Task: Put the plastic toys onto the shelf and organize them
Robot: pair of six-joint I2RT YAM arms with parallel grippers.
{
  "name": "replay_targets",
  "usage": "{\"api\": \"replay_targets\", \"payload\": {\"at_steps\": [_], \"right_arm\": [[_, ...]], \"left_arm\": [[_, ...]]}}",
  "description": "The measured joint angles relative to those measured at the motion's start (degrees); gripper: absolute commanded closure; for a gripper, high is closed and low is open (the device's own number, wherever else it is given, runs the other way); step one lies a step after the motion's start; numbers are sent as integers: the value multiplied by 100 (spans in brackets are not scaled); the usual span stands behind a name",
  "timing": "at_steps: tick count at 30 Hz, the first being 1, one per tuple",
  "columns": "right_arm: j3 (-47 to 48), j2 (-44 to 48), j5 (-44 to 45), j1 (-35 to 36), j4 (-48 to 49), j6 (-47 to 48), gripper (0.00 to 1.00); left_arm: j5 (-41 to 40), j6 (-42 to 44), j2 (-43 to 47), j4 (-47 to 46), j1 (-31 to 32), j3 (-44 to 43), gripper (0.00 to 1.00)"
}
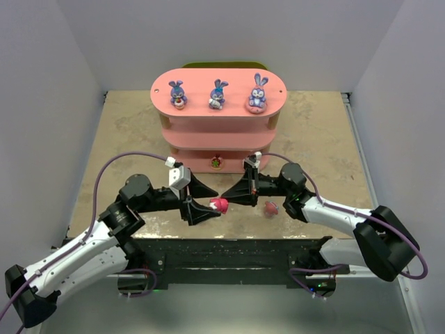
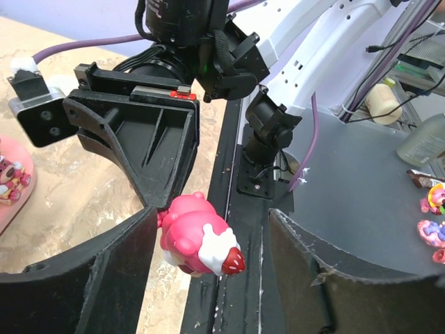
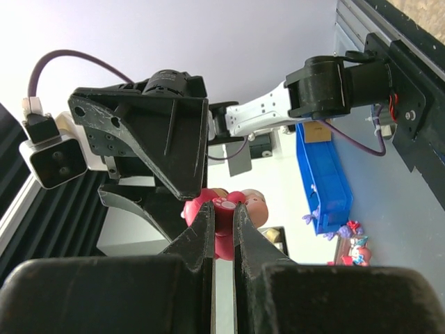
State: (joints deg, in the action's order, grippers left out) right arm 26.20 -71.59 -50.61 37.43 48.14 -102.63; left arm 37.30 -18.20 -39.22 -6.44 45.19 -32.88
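Pink toy (image 2: 198, 240) hangs just over the table's (image 1: 132, 139) near edge, pinched at its top by the closed jaws of the right gripper (image 3: 222, 212). Left gripper (image 2: 212, 226) straddles it with jaws open and not yet clamped, which looks like a handover for a better hold. Red figure (image 1: 270, 209) lies on the table under the right arm, waiting. Farther back, the shelf (image 1: 274, 104) carries three bunnies (image 1: 217, 94) spaced along its top board.

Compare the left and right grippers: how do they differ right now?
The left gripper is open, standing either side of the pink toy; the right gripper is shut, pinching that toy at its tips. The left gripper reaches in from the left, the right gripper from the right. Both meet at the toy.
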Motion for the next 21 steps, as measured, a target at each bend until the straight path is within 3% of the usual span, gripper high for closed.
{"api": "replay_targets", "payload": {"at_steps": [10, 15, 21], "right_arm": [[-133, 96, -20, 0, 247, -214, 100], [-136, 269, -39, 0, 249, -264, 100], [-136, 428, -35, -35, 61, -173, 100]], "left_arm": [[-181, 46, 2, 92, 166, 0, 29], [-234, 83, -22, 114, 256, 0, 39], [-260, 76, -168, -59, 321, 81, 39]]}}
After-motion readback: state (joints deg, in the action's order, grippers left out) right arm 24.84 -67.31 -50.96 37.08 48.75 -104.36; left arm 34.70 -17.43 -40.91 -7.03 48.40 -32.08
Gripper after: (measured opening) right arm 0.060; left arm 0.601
